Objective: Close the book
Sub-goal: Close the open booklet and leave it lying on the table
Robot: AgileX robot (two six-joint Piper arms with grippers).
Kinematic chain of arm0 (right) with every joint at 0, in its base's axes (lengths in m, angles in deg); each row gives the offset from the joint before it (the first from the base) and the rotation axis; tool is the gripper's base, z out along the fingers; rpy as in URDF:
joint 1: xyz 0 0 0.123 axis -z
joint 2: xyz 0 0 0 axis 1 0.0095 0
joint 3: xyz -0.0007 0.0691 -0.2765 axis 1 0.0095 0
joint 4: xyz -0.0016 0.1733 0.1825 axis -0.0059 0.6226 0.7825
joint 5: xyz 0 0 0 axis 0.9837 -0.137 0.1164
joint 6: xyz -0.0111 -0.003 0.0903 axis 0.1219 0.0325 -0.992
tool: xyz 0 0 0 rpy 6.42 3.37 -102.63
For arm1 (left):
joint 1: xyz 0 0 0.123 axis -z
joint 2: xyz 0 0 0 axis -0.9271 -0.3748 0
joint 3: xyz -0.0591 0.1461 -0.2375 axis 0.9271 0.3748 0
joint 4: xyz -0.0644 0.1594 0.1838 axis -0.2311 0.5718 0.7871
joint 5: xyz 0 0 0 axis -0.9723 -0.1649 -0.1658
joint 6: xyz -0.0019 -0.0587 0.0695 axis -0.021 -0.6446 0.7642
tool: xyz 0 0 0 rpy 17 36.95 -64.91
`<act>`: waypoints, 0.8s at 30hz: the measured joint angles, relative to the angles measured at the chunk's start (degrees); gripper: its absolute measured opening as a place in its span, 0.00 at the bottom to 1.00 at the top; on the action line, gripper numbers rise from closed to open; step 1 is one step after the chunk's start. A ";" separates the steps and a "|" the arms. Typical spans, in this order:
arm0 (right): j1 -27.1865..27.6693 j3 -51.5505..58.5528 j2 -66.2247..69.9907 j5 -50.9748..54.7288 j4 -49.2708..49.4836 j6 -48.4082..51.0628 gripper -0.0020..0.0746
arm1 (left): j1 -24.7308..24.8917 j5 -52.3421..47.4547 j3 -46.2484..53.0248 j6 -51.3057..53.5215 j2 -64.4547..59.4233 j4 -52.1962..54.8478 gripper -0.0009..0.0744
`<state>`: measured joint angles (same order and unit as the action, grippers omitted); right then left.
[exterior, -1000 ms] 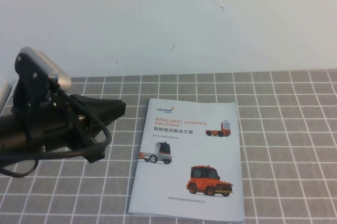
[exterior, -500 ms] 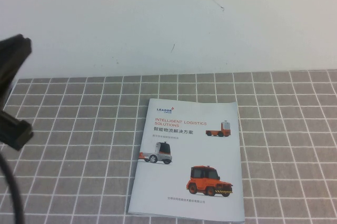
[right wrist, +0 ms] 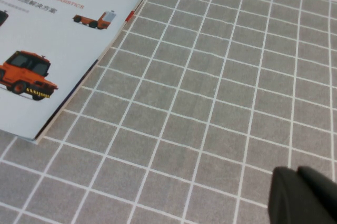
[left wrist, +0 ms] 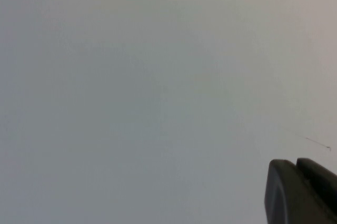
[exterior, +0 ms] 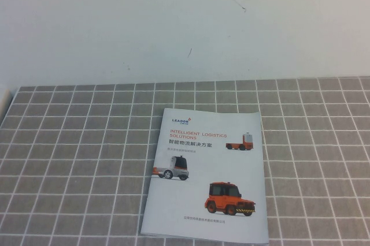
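Left pincer [left wrist: 303, 192] is absent from the high view and only partly seen against the blank wall [left wrist: 131, 77]; its state cannot be told. Book [exterior: 208, 176] lies closed, cover up, at lower centre on the tiled worktop [exterior: 69, 142]. It is judged thin, light, floppy and glossy, best taken at the right free edge. Right pincer [right wrist: 305, 195] hangs over bare tiles, apart from the book; its state cannot be told.

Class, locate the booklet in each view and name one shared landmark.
High view: booklet lower centre; neither hand shows.
Left wrist view: absent; bare wall, left hand at the edge.
Right wrist view: booklet at the edge; right hand opposite.
Shared landmark: the cover's orange truck.
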<state>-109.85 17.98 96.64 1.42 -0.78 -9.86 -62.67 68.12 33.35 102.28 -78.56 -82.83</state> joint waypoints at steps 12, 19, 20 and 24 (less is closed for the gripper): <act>0.00 0.00 0.00 0.00 0.00 0.00 0.02 | 0.00 -1.93 3.87 -15.84 9.68 22.47 0.01; 0.00 0.00 0.00 0.00 0.00 0.00 0.02 | 0.00 -7.08 6.88 -65.26 10.18 68.07 0.01; 0.00 0.00 0.00 0.00 0.00 0.00 0.02 | 0.00 -6.50 8.30 -70.31 10.55 72.70 0.01; 0.00 0.00 0.00 0.00 0.00 0.00 0.02 | 0.00 -1.12 15.75 -80.96 12.81 81.61 0.01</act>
<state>-109.85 17.98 96.64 1.42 -0.78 -9.86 -62.67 67.00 49.10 21.31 -65.75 -1.22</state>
